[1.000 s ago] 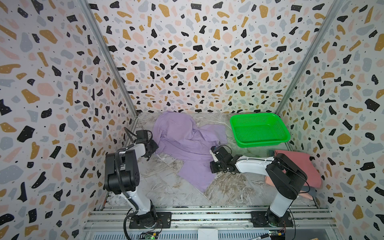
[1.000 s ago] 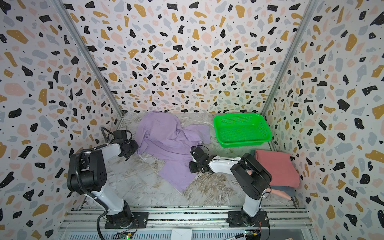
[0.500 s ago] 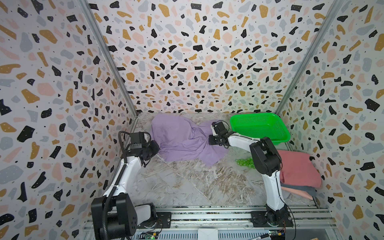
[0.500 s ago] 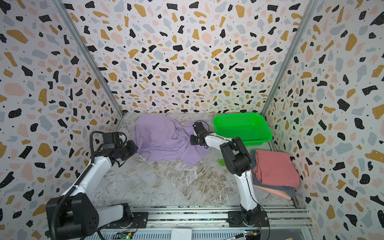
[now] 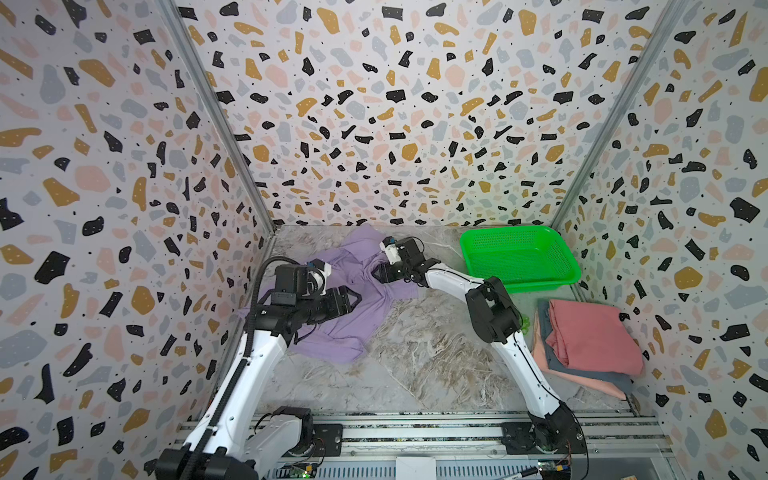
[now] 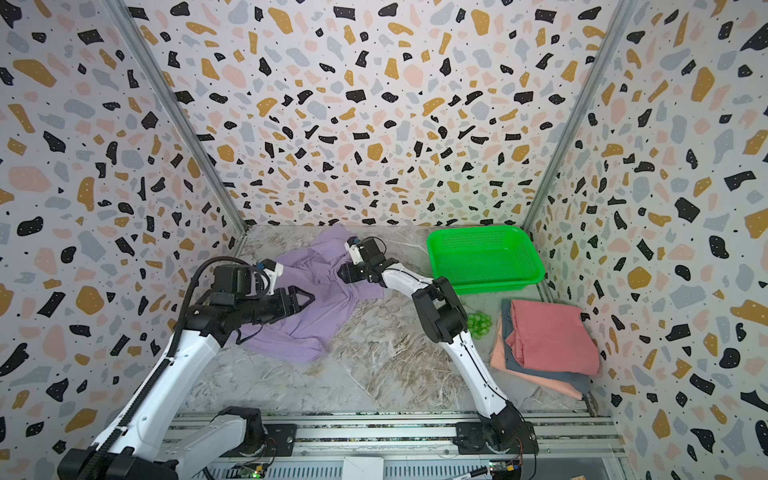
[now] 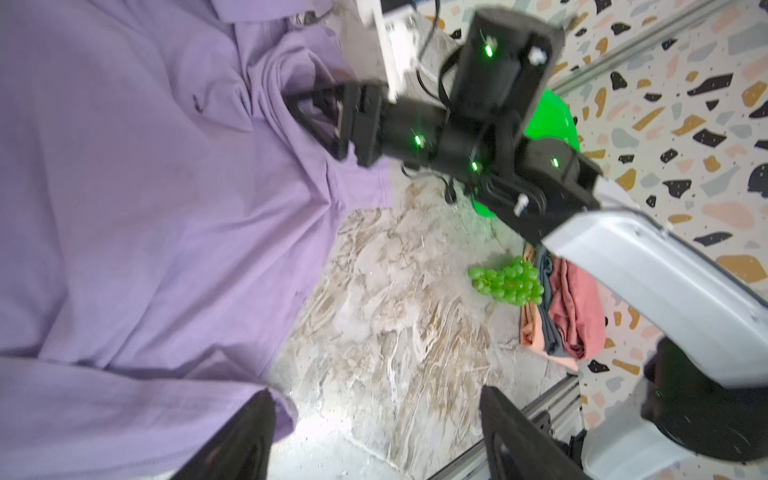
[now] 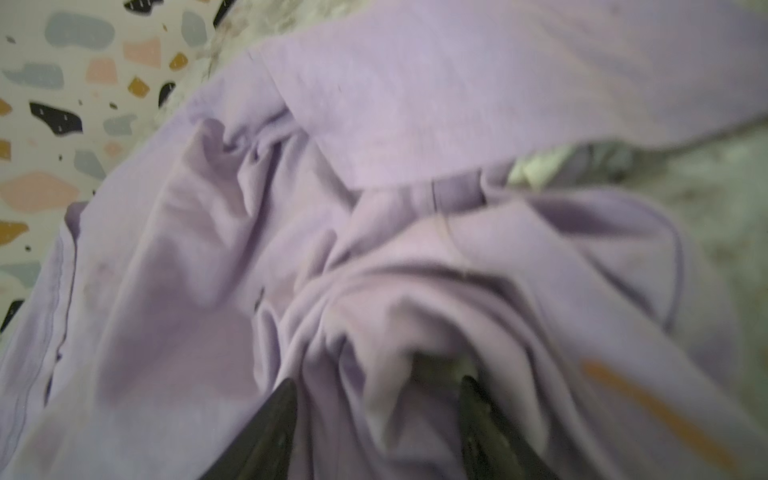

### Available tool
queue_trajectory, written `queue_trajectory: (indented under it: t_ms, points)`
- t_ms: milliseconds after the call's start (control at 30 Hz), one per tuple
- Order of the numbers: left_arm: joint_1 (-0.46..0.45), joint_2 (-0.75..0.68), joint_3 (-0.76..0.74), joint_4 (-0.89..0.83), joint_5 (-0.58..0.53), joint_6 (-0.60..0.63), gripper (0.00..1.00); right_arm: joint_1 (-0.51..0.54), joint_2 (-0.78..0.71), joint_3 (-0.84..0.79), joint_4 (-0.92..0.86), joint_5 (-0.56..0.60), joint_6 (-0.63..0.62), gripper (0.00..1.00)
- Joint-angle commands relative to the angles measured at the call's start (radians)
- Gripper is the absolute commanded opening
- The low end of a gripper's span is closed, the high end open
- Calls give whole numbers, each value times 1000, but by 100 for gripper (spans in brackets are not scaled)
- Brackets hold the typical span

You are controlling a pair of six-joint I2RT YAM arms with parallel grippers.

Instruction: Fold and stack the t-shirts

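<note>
Two sets of jaws apart: left gripper (image 5: 353, 297) above, right gripper (image 5: 376, 273) amid lavender t-shirt (image 5: 330, 338) folds.

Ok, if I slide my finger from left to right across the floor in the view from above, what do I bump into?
purple t-shirt → little green balls → pile of folded t-shirts. The green basket is left out: it sits farther back, behind both the balls and the pile.

- Both top views: high at the front, looking down over the whole counter (image 5: 415, 374), nearly identical.
- Left wrist: raised, facing the right arm (image 7: 644, 270).
- Right wrist: pressed close to the lavender t-shirt (image 8: 374, 249).
</note>
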Motion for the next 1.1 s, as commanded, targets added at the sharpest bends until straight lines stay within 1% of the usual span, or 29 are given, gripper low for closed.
queue_trajectory:
  t_ms: [0,100,200,300,400,467,500,600,667,733,767,800,867,933,967,1033,1067]
  points:
    - [1,106,60,63,-168,40,82,-83,-271,-172,104,33,16,65]
    - [10,249,109,93,-357,64,84,-92,-447,-355,74,51,6,69]
    - [45,405,155,105,-413,59,83,-89,-615,-559,53,65,30,69]
    - [52,501,150,145,-476,27,84,-89,-797,-734,29,110,75,69]
    - [58,525,76,208,-517,-44,89,-93,-972,-839,-20,173,100,71]
    - [58,510,4,253,-544,-88,90,-103,-1068,-866,-70,211,97,73]
    - [58,502,-27,270,-547,-104,90,-114,-1110,-874,-94,218,91,72]
    - [54,493,-120,305,-509,-163,91,-146,-1208,-900,-147,223,64,69]
    - [34,494,-169,333,-481,-214,90,-175,-1251,-922,-166,217,55,68]
    - [-20,496,-190,340,-485,-275,90,-204,-1278,-944,-165,182,39,68]
    - [-61,500,-191,345,-478,-312,90,-218,-1284,-952,-166,153,31,67]
    - [-112,504,-188,353,-472,-367,90,-234,-1288,-955,-168,122,25,66]
    - [-222,524,-166,414,-417,-482,90,-245,-1296,-958,-177,71,11,66]
    - [-345,578,-88,486,-373,-592,90,-248,-1317,-975,-178,54,-6,66]
    - [-391,605,-38,527,-351,-636,89,-252,-1332,-985,-177,51,-9,66]
    - [-470,657,94,592,-370,-714,89,-270,-1365,-1006,-182,28,-25,66]
    - [-487,677,161,577,-390,-727,89,-280,-1380,-1016,-183,9,-34,66]
